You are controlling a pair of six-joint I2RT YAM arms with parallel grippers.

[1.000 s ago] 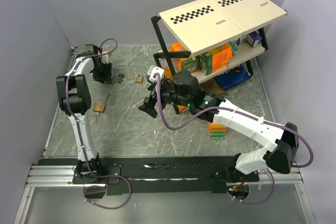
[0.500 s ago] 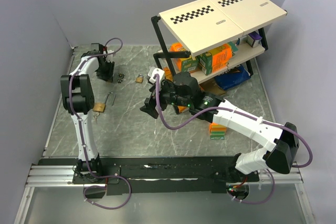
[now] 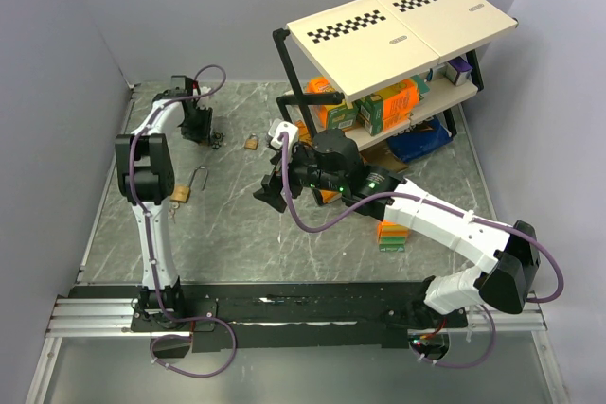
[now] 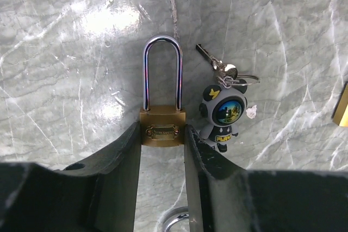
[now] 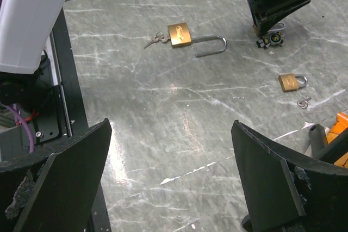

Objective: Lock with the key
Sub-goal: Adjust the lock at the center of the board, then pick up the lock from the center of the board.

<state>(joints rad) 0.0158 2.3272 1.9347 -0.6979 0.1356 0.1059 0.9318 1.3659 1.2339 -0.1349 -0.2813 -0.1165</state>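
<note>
Left gripper clamped on padlock body, far-left of table. Key lies just beside. Right gripper gapes wide, mid-table. Best: hold firm, keyhole unobstructed, key taken squarely.

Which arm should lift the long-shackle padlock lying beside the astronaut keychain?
Left. The left gripper has its fingers against both sides of the padlock, right next to the keychain. The right gripper hangs open, well away from it.
</note>
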